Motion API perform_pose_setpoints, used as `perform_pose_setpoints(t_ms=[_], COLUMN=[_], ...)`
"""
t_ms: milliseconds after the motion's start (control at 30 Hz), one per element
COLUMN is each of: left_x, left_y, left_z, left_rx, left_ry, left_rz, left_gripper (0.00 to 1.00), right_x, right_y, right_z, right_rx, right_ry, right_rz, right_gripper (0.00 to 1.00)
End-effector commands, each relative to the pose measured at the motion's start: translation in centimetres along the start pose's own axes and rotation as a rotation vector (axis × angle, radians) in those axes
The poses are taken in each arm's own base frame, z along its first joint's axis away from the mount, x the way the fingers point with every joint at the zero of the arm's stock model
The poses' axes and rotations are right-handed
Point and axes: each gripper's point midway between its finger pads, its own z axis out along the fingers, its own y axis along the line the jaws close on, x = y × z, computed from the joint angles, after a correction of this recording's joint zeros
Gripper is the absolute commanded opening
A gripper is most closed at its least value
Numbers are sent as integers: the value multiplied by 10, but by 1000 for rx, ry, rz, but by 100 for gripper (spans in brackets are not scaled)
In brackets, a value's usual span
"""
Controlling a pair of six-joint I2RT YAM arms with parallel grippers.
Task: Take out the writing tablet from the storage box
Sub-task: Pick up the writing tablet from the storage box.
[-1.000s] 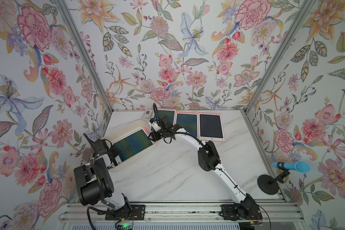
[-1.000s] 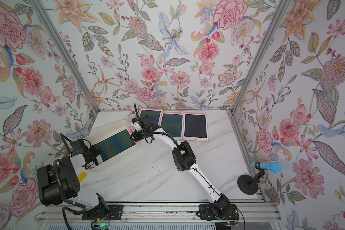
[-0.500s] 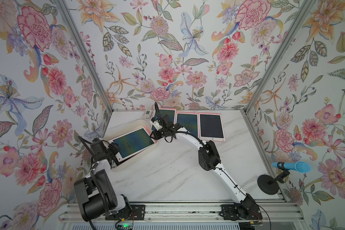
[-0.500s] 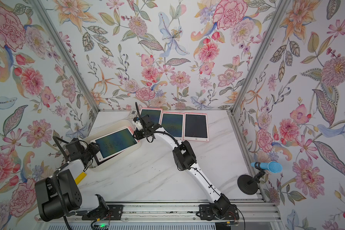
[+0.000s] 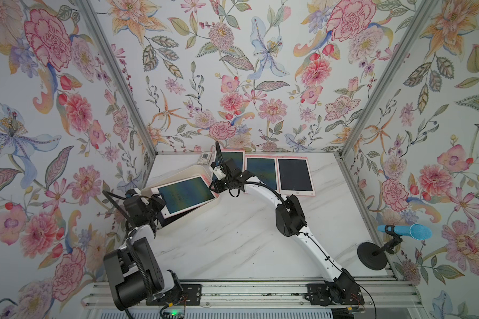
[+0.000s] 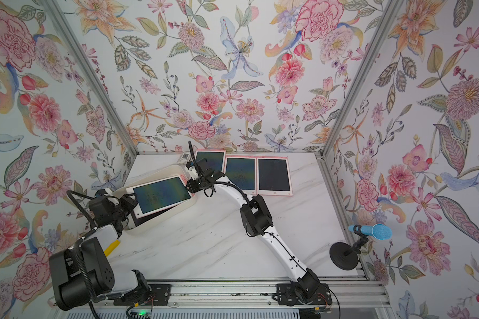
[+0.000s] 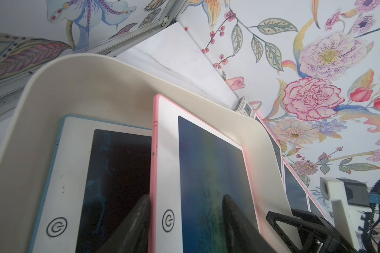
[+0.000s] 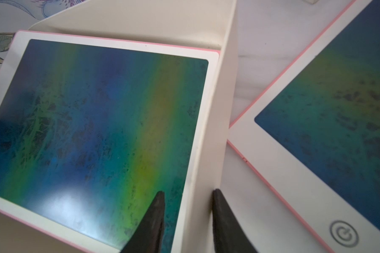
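At centre-left, left gripper (image 5: pixel 162 203) clamps the writing tablet (image 5: pixel 187 193) tilted above the storage box (image 5: pixel 177 174), right gripper (image 5: pixel 214 189) narrowly straddling its wall, hold unclear; extraction underway, next likely needs rim clearance.

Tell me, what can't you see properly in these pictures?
- Blue tablet: the pink tablet covers most of it in both top views; the left wrist view's edge cuts it off.
- Small card: too small to read in both top views.
- Back tablet: the right arm hides part of it in both top views.
- Right gripper: its fingers sit either side of the box wall; whether they squeeze it is unclear.
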Motion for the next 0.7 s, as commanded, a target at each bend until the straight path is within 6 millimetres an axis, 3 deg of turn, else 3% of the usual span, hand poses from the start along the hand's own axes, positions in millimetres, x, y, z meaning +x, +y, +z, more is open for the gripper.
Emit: perform_pose_setpoints(t_ms=[0, 667], left_x=[41, 47], left_y=[-50, -60], left_z=[-5, -7], left_rx=[253, 338], left_ry=[191, 201], left_rz=[-15, -71], left_gripper=[54, 53], right_x=[14, 13], right_y=[81, 100], right_z=[10, 7], right_rx=[-240, -285], right_ry=[38, 33], right_rz=[-77, -102], right_gripper=[33, 28])
